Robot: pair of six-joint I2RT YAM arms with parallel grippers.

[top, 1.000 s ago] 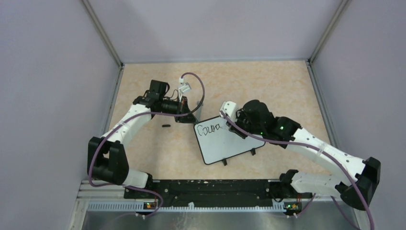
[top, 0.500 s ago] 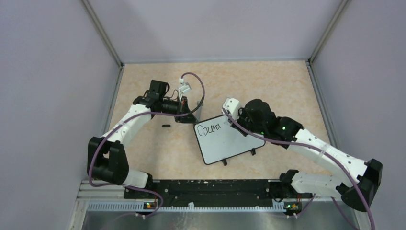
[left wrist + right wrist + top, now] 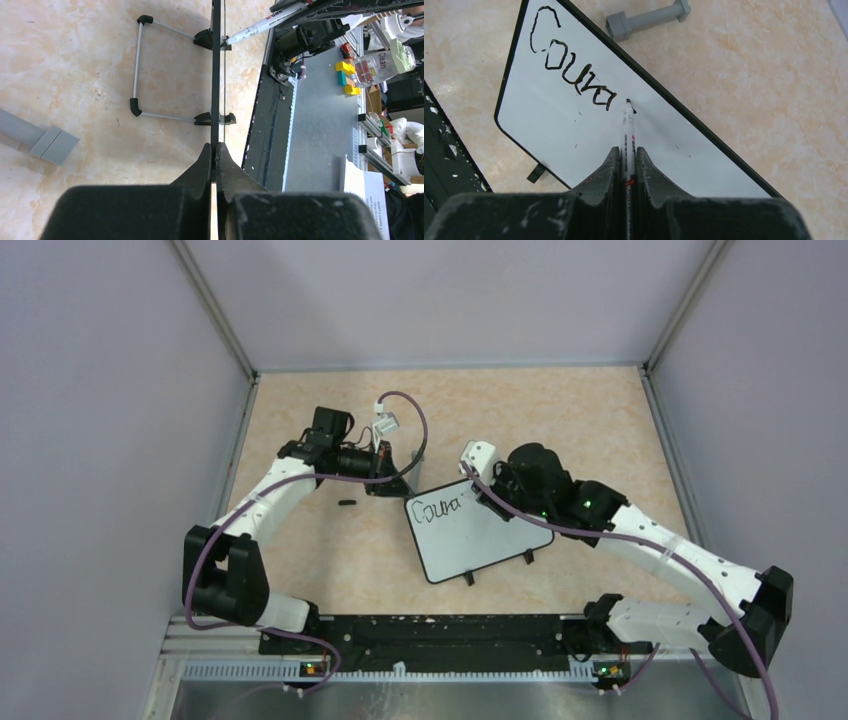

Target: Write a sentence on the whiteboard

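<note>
The whiteboard (image 3: 478, 540) lies tilted on the table, its face showing in the right wrist view (image 3: 559, 140). The sentence (image 3: 571, 67) reads "Coura" in black, also seen from above (image 3: 440, 508). My right gripper (image 3: 627, 150) is shut on a white marker (image 3: 628, 132), whose black tip sits just right of the last letter, at or just above the board. My left gripper (image 3: 216, 146) is shut on the whiteboard's thin far edge (image 3: 216, 75), seen edge-on. From above, the left gripper (image 3: 393, 482) meets the board's upper left corner.
A small black cap (image 3: 347, 503) lies on the table left of the board. A grey block (image 3: 646, 19) rests beyond the board's far edge. The board's wire stand (image 3: 137, 65) sticks out behind it. Enclosure walls ring the table.
The right wrist shifted slightly right and then back left with the marker. The letters look the same. The left arm has not moved.
</note>
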